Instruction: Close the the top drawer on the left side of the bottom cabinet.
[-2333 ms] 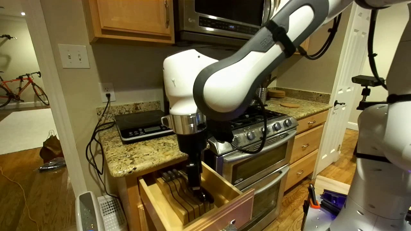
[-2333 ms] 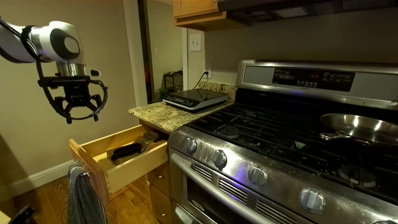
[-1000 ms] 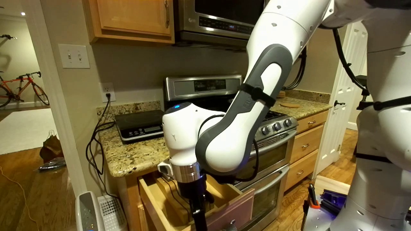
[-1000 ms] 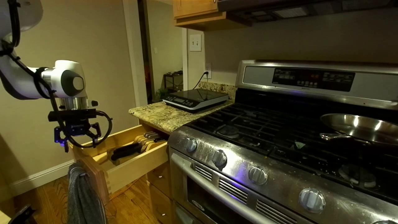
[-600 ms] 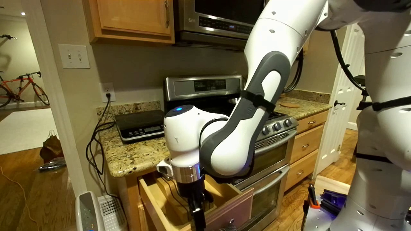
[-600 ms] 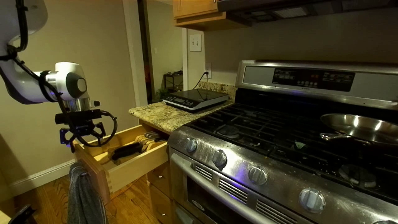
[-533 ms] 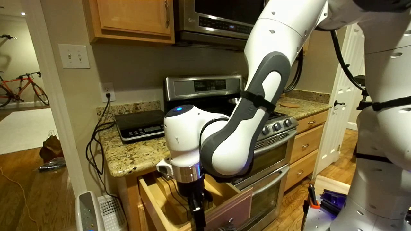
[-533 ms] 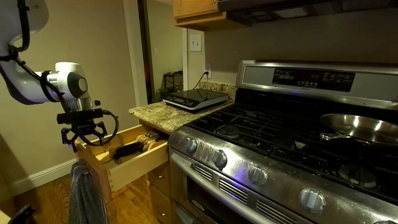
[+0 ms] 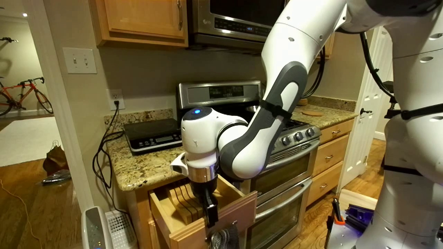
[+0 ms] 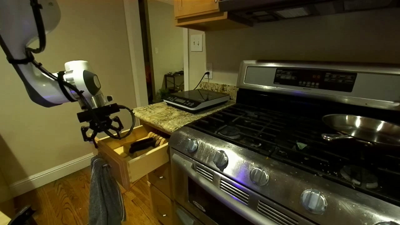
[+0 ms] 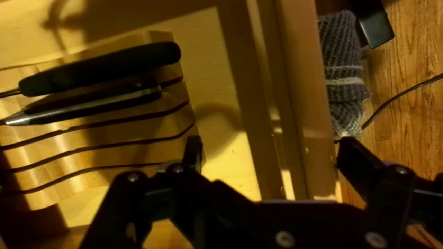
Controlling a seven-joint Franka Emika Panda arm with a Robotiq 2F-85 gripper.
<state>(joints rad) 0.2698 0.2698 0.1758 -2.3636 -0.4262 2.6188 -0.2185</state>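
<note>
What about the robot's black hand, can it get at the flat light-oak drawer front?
Probably yes: the open hand appears to straddle the drawer front from above, and the grey fabric towel, hanging nearby, seems mostly out of its way.

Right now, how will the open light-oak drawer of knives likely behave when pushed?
The light-oak drawer will probably slide as one stiff body, given its straight wooden walls. It may feel weighty, with a slotted wooden tray and black-handled knives inside, and a hard shove might rattle them. The gray cloth towel hanging at its front would likely swing.
</note>
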